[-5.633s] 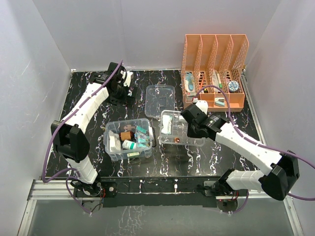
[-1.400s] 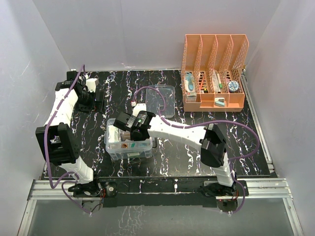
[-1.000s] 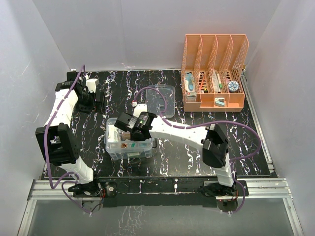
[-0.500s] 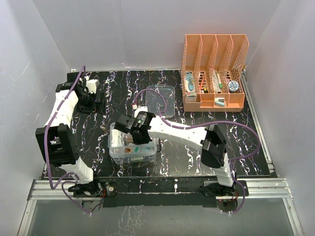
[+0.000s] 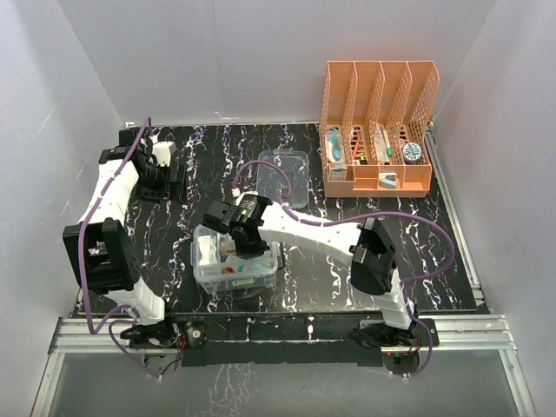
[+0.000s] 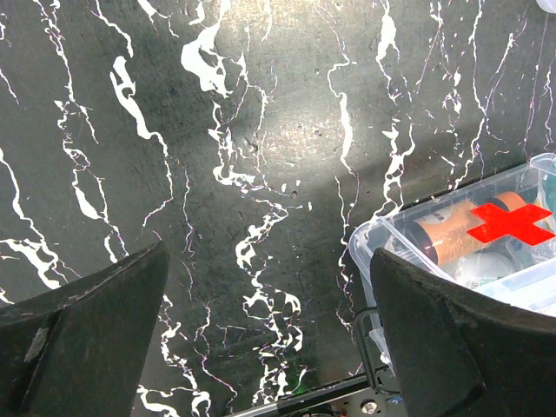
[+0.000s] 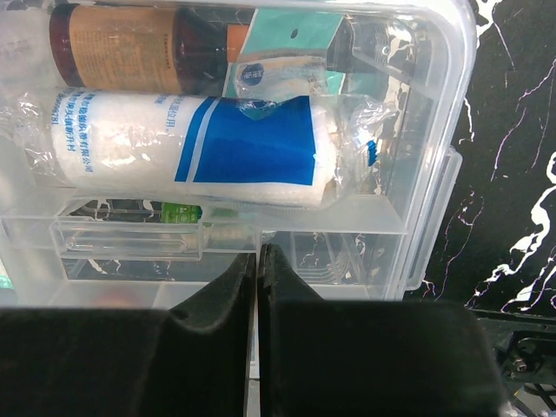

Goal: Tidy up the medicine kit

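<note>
Right wrist view gives you the right gripper (image 7: 259, 254) with its two fingers pressed flat together. Nothing shows between them, though you cannot tell from here whether a thin tray wall is pinched. The tips sit just over the divided tray (image 7: 347, 252), which is seated in the top of the clear box (image 7: 452, 174). Just beyond the fingertips a white and blue wrapped roll (image 7: 182, 148) lies across one tray compartment. A brown bottle (image 7: 130, 39) lies past it, seen through the plastic.

From the top camera you see that gripper (image 5: 244, 236) reaching down onto the box (image 5: 261, 280) near the front middle of the table (image 5: 452, 252). The handled lid (image 5: 282, 169) lies flat on the table behind the box, apart from it. An orange file rack (image 5: 378, 130) stands at the far right corner.

Your left gripper (image 6: 269, 347) has its jaws spread as wide as they go and holds nothing, hanging over bare marbled table at the far left (image 5: 161, 165). A corner of the box, bearing a red cross (image 6: 508, 221), shows at the edge of the left wrist view.
</note>
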